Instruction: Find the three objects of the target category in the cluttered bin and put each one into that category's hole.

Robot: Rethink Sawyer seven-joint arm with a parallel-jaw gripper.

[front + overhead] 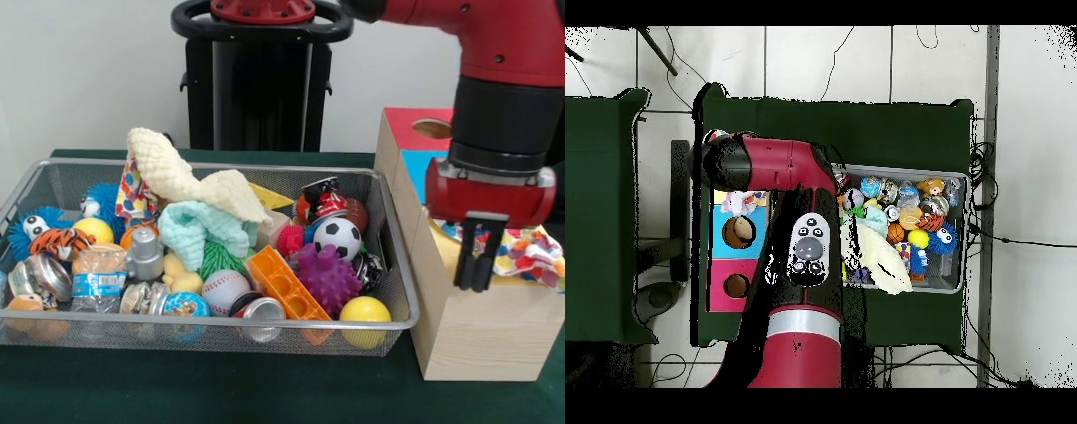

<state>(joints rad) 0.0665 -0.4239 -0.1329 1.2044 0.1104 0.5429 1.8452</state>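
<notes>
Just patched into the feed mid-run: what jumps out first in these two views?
The wire mesh bin is heaped with toys: a cream knitted cloth draped on top, with a soccer ball and spiky purple ball toward its right end. Right of it, the red arm's claw hangs, fingers together, over the wooden box, beside a polka-dot cloth lying on the box top.
</notes>
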